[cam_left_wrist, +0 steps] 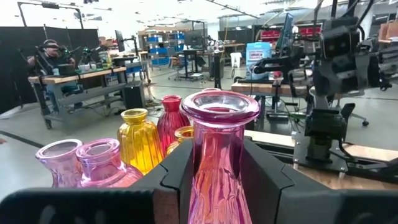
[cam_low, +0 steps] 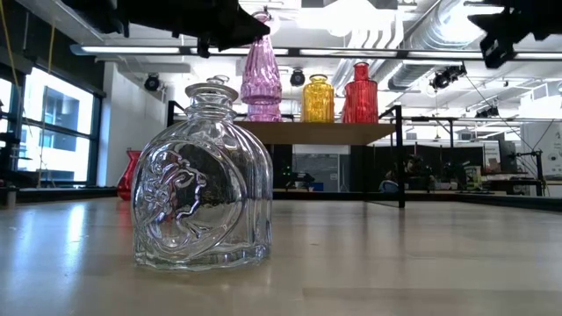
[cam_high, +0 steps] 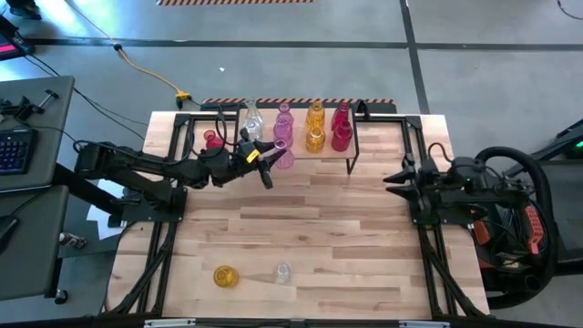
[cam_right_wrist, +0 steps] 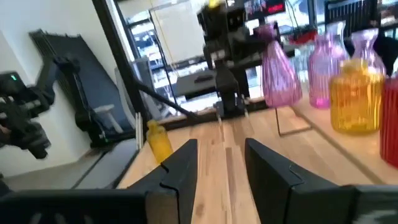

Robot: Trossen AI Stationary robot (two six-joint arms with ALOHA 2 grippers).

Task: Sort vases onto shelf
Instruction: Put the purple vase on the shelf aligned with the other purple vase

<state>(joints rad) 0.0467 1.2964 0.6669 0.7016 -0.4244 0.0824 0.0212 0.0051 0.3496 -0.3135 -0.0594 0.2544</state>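
High view: left gripper (cam_high: 265, 164) at the shelf's (cam_high: 360, 135) front-left edge, closed round a pink vase (cam_high: 283, 155) that hangs beside the pink ones already standing there; clear, pink, amber and red vases crowded in two rows along the board, some bare wood left on the near-left part, little toward the right end. Right gripper (cam_high: 393, 176) moving, off the shelf's right end, above bare tabletop, well apart from everything. One red vase (cam_high: 212, 139) on the table left of the shelf, an amber vase (cam_high: 225, 276) and a small clear vase (cam_high: 282, 272) near the front edge, wide open table between. Low view: clear vase (cam_low: 203, 189) huge in the foreground, shelf board raised on thin wire legs behind; likely to rock if nudged from the side. Left wrist view: fingers (cam_left_wrist: 268, 177) clamped on the neck of the pink vase (cam_left_wrist: 217, 155), neighbours (cam_left_wrist: 102, 163) just beside it; risk judged: a sideways drift on lowering clips them and topples a row, or a base set half over the front edge tips off. Smooth glass neck, slip possible. Right wrist view: right gripper (cam_right_wrist: 221, 165) part open, nothing between the fingers, clear run of tabletop ahead.
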